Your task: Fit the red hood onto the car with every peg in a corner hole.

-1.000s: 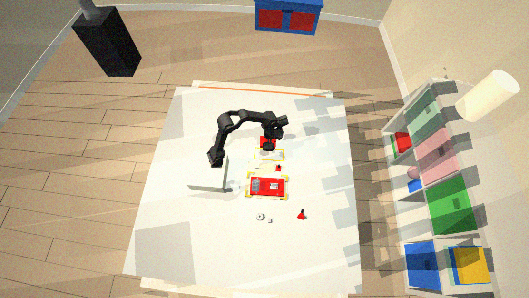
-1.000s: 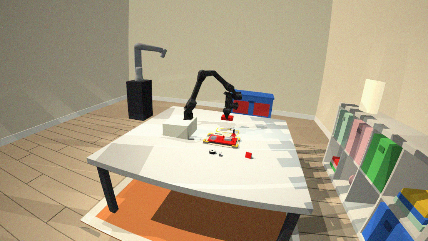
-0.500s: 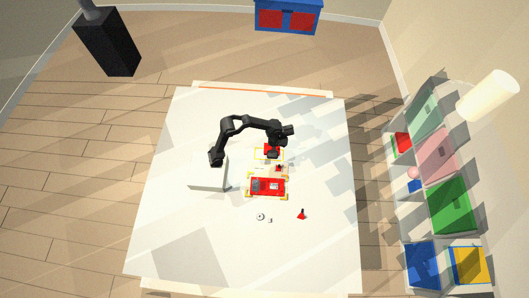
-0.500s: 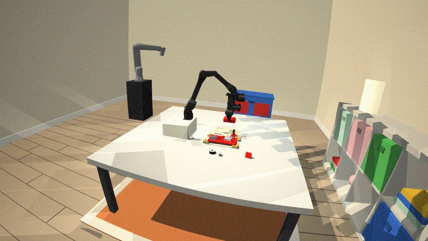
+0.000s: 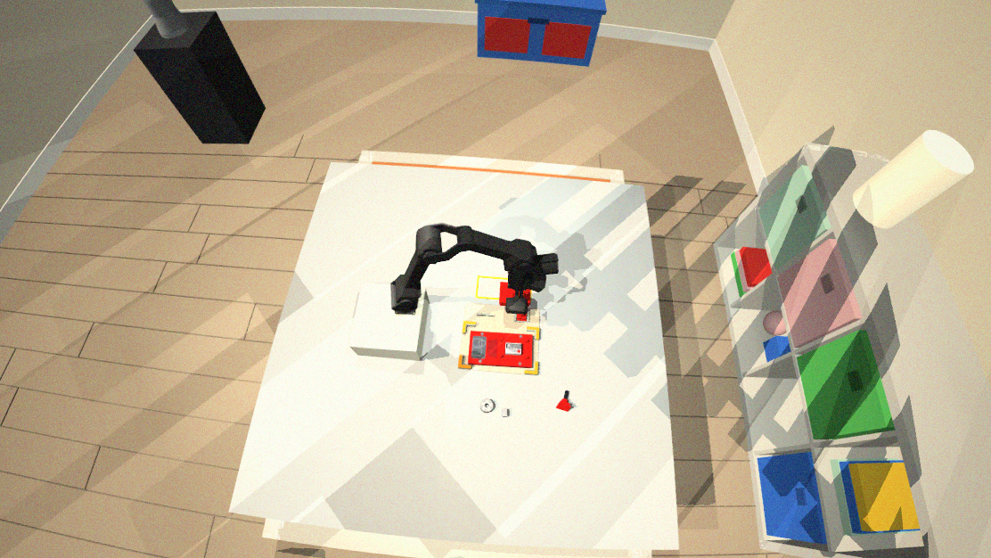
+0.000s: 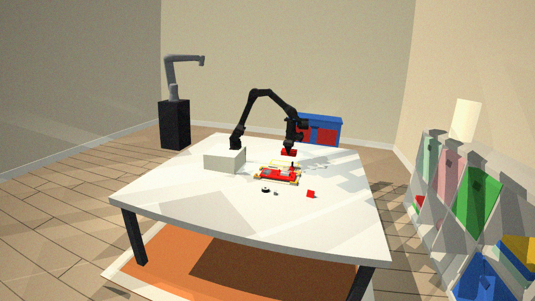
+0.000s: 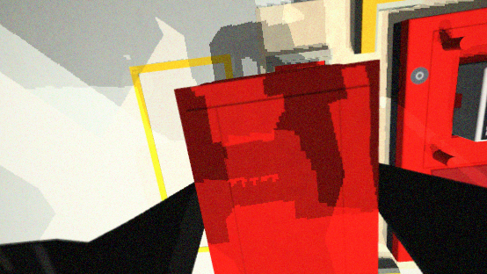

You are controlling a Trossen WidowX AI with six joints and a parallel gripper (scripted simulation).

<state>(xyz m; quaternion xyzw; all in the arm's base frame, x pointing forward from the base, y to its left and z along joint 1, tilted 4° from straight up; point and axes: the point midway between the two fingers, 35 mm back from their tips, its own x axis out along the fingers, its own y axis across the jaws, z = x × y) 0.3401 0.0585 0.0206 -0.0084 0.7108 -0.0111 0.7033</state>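
My gripper (image 5: 516,305) (image 6: 288,153) (image 7: 282,181) is shut on the hood (image 5: 506,292) (image 6: 283,152) (image 7: 272,228), a red shell held by its two long sides above the table. The chassis (image 5: 499,361) (image 6: 276,177) (image 7: 415,132) lies in the jig (image 5: 467,325) (image 7: 369,26), to the right of the hood in the wrist view. The engine block (image 5: 513,348) (image 6: 285,173) (image 7: 468,110) sits on its deck. Two pegs show in the wrist view, one peg (image 7: 454,42) above the other. The hood's underside and corner holes are hidden.
A yellow outline (image 5: 477,287) (image 7: 151,140) is beyond the jig. A small red part (image 5: 521,317) (image 6: 291,168) with a black stem stands between them. A wheel (image 5: 487,405) (image 6: 265,189), a grey cube (image 5: 505,412) (image 6: 275,193) and a red piece (image 5: 563,405) (image 6: 310,193) lie nearer the front.
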